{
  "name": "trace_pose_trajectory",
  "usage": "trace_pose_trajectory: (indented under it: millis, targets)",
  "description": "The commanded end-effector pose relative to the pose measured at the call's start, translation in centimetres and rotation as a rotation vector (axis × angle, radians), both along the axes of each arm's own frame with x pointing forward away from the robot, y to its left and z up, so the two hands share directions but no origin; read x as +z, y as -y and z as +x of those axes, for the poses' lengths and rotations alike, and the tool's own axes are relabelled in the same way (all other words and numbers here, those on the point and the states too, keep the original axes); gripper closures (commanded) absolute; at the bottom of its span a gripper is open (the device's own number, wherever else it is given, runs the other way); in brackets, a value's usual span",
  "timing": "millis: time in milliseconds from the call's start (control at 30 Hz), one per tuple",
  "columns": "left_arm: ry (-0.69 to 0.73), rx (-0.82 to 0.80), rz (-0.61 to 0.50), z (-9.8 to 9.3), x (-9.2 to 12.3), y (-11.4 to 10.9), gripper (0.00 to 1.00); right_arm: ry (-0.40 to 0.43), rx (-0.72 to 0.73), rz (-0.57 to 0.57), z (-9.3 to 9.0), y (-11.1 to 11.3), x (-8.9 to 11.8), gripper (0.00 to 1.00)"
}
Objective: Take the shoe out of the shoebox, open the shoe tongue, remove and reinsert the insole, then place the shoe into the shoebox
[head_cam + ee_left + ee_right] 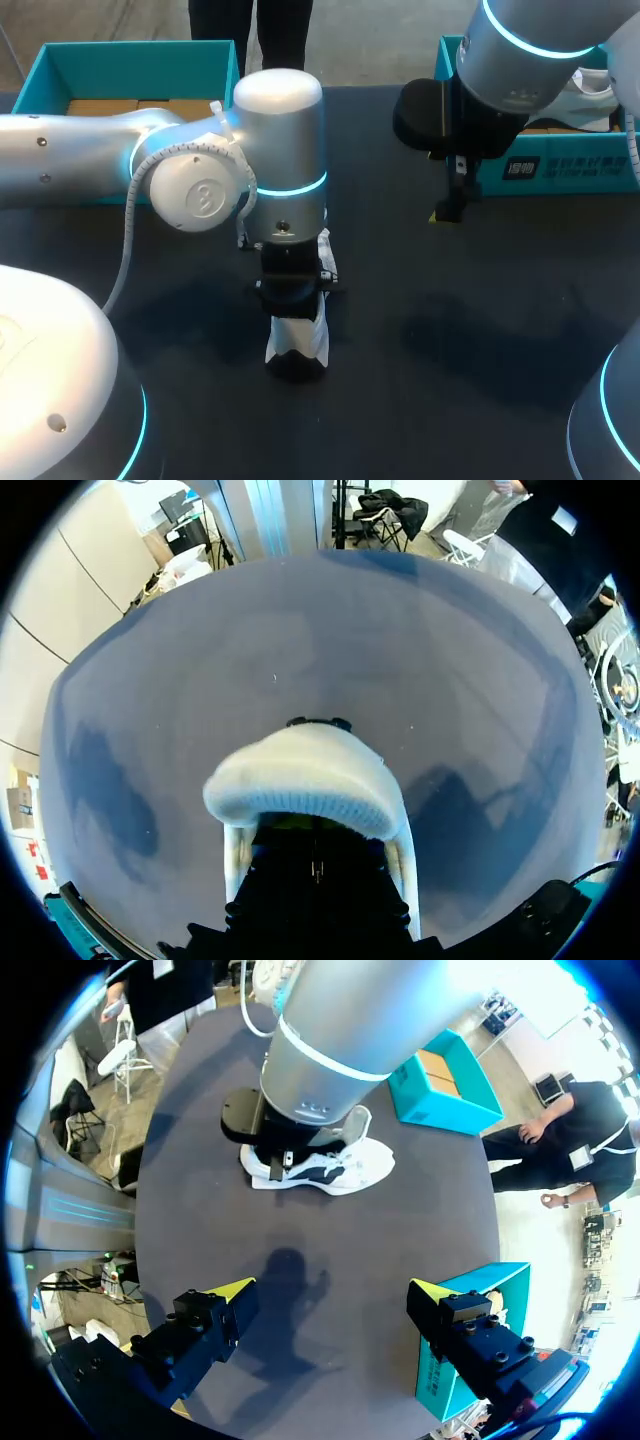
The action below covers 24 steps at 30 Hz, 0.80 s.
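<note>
A white and black shoe (296, 342) (335, 1172) stands on its sole in the middle of the dark table. My left gripper (291, 300) (287, 1152) is closed on its opening. In the left wrist view a white mesh flap of the shoe (310, 772) arches over the spot where the fingertips meet and hides them. I cannot tell whether it is the tongue or the insole. My right gripper (448, 207) (332, 1290) hangs above the table at the far right, wide open with nothing between its fingers. It is well away from the shoe.
A teal shoebox (60, 75) (440, 1095) stands at the far left of the table. A second teal box (560, 178) (488, 1282) stands at the far right, just behind my right gripper. Bare dark tabletop (450, 340) lies between the shoe and my right arm.
</note>
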<state>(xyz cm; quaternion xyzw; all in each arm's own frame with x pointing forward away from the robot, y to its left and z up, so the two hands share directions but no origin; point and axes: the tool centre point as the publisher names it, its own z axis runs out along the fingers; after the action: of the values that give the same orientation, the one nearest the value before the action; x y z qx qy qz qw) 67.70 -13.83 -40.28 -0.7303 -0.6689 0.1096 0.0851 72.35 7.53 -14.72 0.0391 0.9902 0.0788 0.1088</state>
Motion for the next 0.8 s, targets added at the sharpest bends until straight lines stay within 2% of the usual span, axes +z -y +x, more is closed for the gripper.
trace_pose_trajectory:
  millis: [33, 200, 267, 633, 800]
  targets:
    - [0.007, 0.0, 0.001, 0.5, 0.5, 0.1, 1.0, -0.002, 0.0, -0.001, 0.1, -0.1, -0.1, 0.0]
    - [0.092, -0.008, -0.034, 1.6, 2.2, -0.1, 1.0, -0.002, 0.0, -0.001, 0.1, -0.1, -0.1, 0.0]
    - [0.067, 0.003, -0.049, 1.8, 2.3, -0.1, 1.0, -0.002, 0.0, -0.001, 0.1, -0.1, -0.1, 0.0]
    - [0.114, -0.002, 0.006, 2.8, -0.6, 0.1, 1.0, -0.002, 0.0, -0.001, 0.1, -0.1, -0.1, 0.0]
    - [0.144, -0.012, 0.01, 3.3, 0.5, 0.0, 1.0, -0.002, 0.0, -0.001, 0.1, -0.1, -0.1, 0.0]
